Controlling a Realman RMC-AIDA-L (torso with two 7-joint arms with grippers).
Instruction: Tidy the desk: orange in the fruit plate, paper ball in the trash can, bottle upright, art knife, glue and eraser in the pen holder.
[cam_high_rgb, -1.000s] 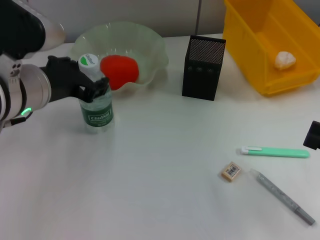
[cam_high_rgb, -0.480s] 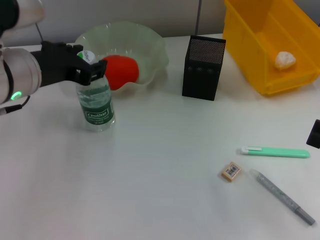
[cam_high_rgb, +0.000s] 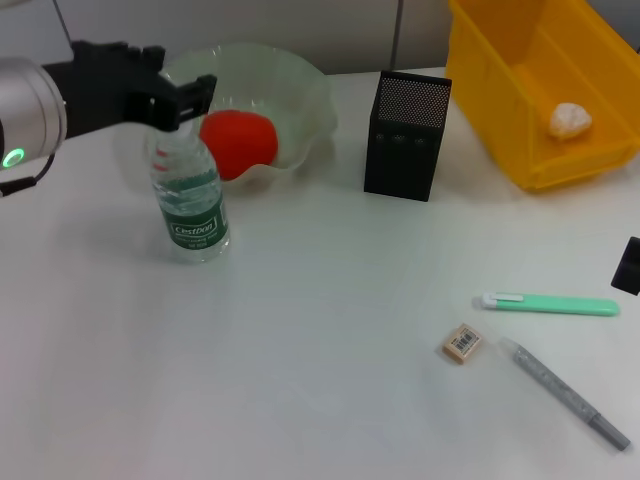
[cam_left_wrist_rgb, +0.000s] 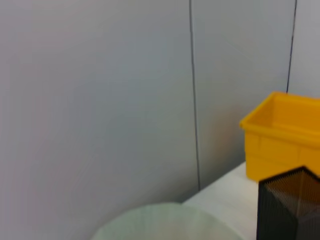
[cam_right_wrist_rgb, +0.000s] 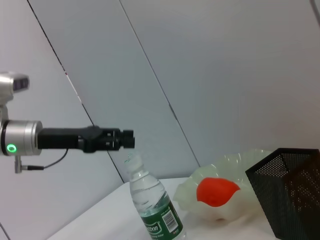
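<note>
Bottle (cam_high_rgb: 188, 198) stands upright under left pincer (cam_high_rgb: 190, 92).

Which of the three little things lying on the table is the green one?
The art knife. It is mint green, lying above the small tan eraser and the long grey glue stick.

Open table (cam_high_rgb: 300, 330) between upright bottle (cam_high_rgb: 187, 195), pen holder (cam_high_rgb: 405, 135) and the small items near right.
</note>
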